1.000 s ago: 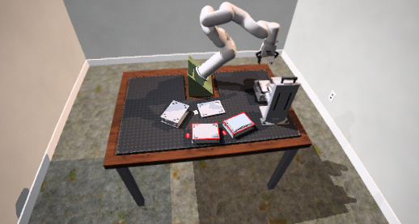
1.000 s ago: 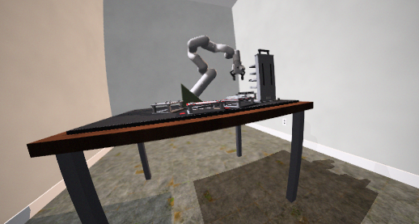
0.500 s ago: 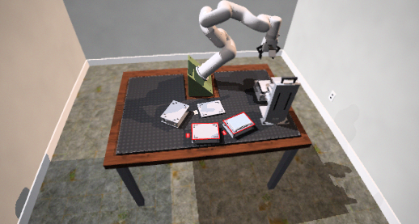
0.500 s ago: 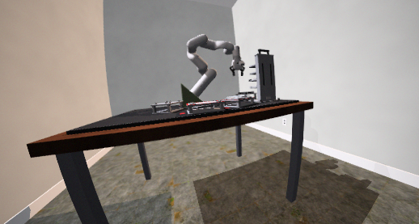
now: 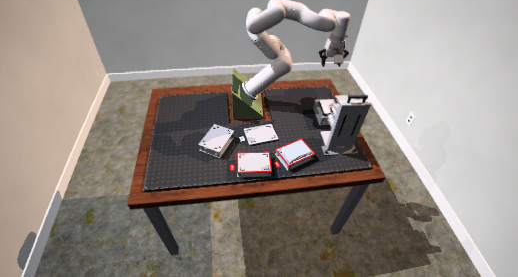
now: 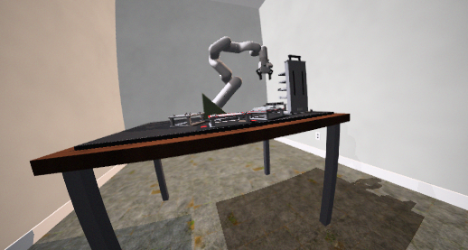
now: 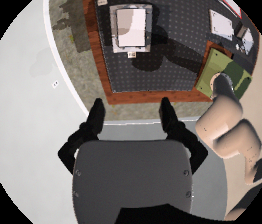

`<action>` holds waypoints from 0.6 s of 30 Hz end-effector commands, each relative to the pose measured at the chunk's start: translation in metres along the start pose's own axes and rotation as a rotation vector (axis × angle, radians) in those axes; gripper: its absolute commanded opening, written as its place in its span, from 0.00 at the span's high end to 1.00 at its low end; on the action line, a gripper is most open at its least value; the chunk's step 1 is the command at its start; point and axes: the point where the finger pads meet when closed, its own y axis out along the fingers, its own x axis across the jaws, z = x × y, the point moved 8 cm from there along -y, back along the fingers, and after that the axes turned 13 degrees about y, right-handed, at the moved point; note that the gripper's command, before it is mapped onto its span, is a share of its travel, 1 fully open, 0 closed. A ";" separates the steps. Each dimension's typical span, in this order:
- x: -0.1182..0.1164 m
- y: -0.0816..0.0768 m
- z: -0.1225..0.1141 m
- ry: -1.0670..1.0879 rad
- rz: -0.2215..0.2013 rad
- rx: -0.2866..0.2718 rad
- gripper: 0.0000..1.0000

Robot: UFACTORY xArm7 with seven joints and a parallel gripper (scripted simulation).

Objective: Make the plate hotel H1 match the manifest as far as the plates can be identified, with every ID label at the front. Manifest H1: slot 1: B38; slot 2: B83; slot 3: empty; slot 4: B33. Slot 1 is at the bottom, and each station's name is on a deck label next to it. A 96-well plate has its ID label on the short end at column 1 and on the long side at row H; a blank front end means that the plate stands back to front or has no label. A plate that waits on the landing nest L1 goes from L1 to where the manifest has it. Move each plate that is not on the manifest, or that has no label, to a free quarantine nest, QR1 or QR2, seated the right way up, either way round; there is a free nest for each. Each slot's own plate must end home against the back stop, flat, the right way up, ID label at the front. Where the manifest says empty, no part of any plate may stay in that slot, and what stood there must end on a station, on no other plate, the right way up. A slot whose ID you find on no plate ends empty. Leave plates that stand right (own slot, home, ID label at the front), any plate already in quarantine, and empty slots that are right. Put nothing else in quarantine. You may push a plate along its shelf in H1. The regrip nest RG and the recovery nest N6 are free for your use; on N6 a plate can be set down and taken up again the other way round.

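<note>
The plate hotel H1 [image 5: 346,124] is a grey tower with a black handle at the right edge of the table. Plates [image 5: 325,111] stick out of its front towards the arm's side; their labels are too small to read. My gripper [image 5: 334,59] is open and empty, high in the air beyond the back right of the table, well above and behind the hotel. It also shows in the exterior view [image 6: 264,72] beside the hotel [image 6: 295,86]. In the wrist view the open fingers frame the table's edge, with a white plate [image 7: 131,26] above them.
Two red-rimmed nests [image 5: 254,164] [image 5: 295,153] with plates stand near the front edge. A plain plate [image 5: 261,133] and a tilted plate [image 5: 216,140] lie mid-table. The arm's green base [image 5: 246,101] stands at the back centre. A white wall is close on the right.
</note>
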 end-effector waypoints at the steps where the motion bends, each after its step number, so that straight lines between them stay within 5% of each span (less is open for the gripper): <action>1: 0.000 -0.014 0.000 0.000 0.003 0.000 0.00; 18: 0.000 -0.064 0.000 0.000 0.003 0.000 0.00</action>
